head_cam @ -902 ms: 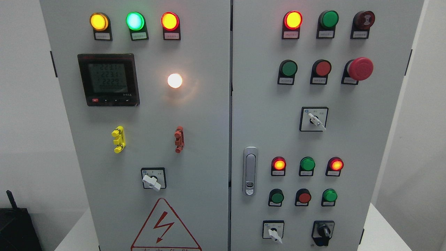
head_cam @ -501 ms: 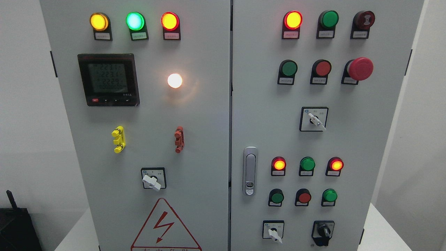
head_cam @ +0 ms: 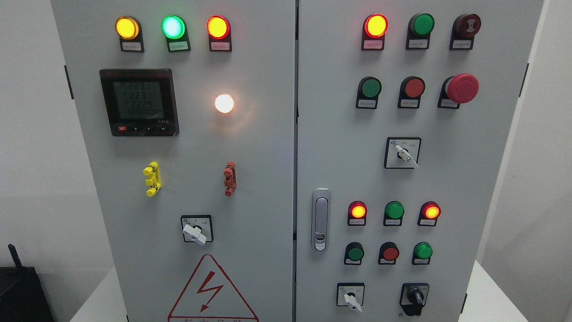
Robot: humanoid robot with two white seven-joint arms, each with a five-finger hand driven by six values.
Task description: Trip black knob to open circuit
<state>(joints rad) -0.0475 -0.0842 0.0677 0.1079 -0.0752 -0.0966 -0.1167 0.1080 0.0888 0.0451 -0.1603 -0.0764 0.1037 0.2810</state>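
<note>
Plainly, nothing of the robot is seen: neither hand is in view, so whether each is released, clenched or grasping cannot be told, and the reach is judged not yet begun.

The field is filled by a grey cabinet (head_cam: 268, 179) with two doors, and most of the risk comes from how crowded its right door (head_cam: 447, 179) is. On the left door, a meter (head_cam: 139, 102) and a warning triangle (head_cam: 210, 290) are mounted, well apart from the target. The red mushroom button (head_cam: 462, 88) at the upper right stands proud of the panel and could be struck by an arm brought in high from the right.

The black knob (head_cam: 414, 297) is found at the lower right of the right door, close to the bottom edge of the picture. Just beside it, to the left, a white switch (head_cam: 351, 298) of like size is fitted, and the two could be confused or both caught by spread fingers. Directly above, a lit green button (head_cam: 422, 251) and a red button (head_cam: 390, 253) are set near enough to be pressed by mistake if the approach is made too high.

Because the knob sits so low in view, it may be hidden by the hand once reached, and a wrong turn or a slipped grip could then go unnoticed.
</note>
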